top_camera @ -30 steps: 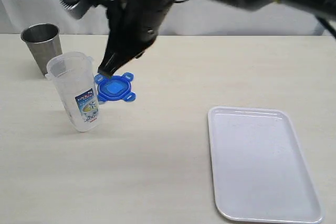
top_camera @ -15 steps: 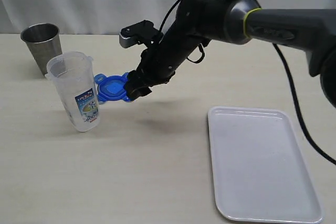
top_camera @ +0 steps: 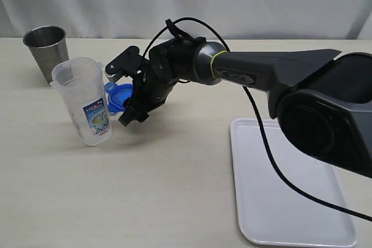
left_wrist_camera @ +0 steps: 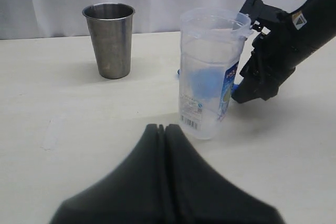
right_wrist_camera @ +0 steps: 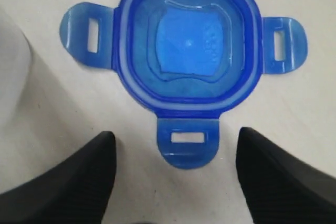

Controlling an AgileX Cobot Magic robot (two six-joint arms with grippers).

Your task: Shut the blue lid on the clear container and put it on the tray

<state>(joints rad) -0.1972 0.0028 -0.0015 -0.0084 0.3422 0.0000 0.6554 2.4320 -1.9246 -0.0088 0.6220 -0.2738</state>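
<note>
Tray (top_camera: 290, 184), flat white plastic, lies nearest. Further, the clear rounded-square container (top_camera: 84, 100) stands upright, mouth open. Just beside it lies the glossy blue lid (right_wrist_camera: 186, 40), flaps spread; we hold the right gripper (right_wrist_camera: 176, 135) wide open above it, empty, ready to grasp. Our left gripper (left_wrist_camera: 164, 129) is closed, empty.

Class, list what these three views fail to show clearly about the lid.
- Exterior view: the bright blue plastic lid is partly hidden behind the right gripper.
- Left wrist view: that lid is only a blue blur through the tall clear plastic container.
- Right wrist view: the picture edge cuts off its far rim and any flap there.
</note>
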